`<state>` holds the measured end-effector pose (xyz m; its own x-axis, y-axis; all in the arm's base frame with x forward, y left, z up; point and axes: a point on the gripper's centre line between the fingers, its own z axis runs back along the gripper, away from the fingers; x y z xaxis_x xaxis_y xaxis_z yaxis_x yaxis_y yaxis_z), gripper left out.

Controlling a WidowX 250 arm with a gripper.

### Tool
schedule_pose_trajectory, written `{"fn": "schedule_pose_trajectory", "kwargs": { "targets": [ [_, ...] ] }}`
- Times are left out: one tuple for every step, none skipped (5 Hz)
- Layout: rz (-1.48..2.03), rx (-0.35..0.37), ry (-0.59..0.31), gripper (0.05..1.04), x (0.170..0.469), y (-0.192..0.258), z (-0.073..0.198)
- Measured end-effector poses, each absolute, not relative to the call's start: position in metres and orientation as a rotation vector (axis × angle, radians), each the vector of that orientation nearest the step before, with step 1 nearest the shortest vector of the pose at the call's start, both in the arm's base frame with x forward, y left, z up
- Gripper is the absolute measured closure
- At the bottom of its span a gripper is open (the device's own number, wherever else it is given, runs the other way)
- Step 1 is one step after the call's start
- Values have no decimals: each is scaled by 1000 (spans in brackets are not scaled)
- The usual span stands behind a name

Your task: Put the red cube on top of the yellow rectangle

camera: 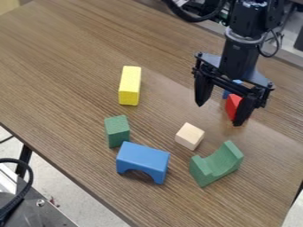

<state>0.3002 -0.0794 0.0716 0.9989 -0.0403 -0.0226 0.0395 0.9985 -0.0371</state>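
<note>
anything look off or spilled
Nothing stands out: the yellow block lies on the table, the blue arch stands on its feet, and no spill or damage shows. The gripper partly hides the red block, so I can't judge that one.

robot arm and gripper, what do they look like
The arm is black, with a rounded, tube-like lower section and a paler grey ring around it. A thick black cable loops beside it. The gripper is black too: a flat, angular bracket with small bolts at its corners, carrying two chunky fingers that taper to points.
</note>
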Motion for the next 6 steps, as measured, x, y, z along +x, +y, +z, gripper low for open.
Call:
{"fn": "schedule_pose_trajectory", "kwargs": {
  "targets": [
    [-41,-28,61,85,296,-79,62],
    [-62,-17,60,85,300,-85,58],
    [-64,-20,49,85,301,-91,57],
    [-61,-33,27,85,304,-94,57],
    [-74,-29,19,85,304,-98,57],
    [-86,-58,-8,85,307,-103,55]
  ]
}}
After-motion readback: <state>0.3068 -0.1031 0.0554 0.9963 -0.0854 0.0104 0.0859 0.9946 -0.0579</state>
